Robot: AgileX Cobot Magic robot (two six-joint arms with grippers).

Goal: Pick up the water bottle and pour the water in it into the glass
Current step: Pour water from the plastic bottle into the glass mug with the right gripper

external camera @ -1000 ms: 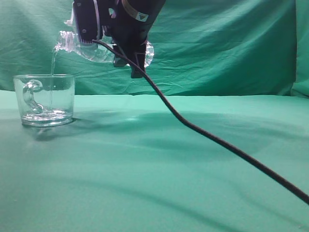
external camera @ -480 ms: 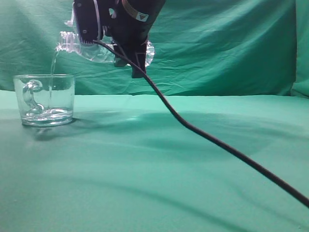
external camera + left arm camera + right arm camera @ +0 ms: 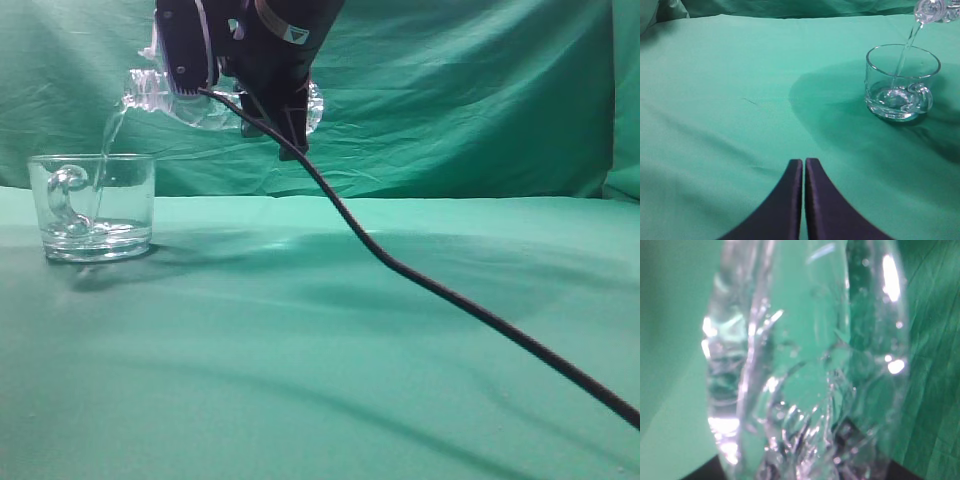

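Observation:
My right gripper (image 3: 225, 75) is shut on the water bottle (image 3: 150, 92) and holds it tilted, almost lying flat, neck to the left, above the glass (image 3: 92, 205). A thin stream of water (image 3: 108, 135) falls from the bottle's mouth into the glass, which holds a shallow pool at its bottom. In the right wrist view the clear ribbed bottle (image 3: 805, 365) fills the frame. The left wrist view shows the glass (image 3: 902, 82) at the upper right, the bottle's mouth (image 3: 932, 10) above it and the stream (image 3: 905, 50). My left gripper (image 3: 804, 162) is shut and empty, well short of the glass.
A green cloth (image 3: 320, 380) covers the table and hangs as a backdrop. A black cable (image 3: 450, 290) runs from the right arm down to the lower right edge of the exterior view.
The bottle and right gripper have shifted slightly to the right. The stream now falls at more of a slant. The glass has not moved.

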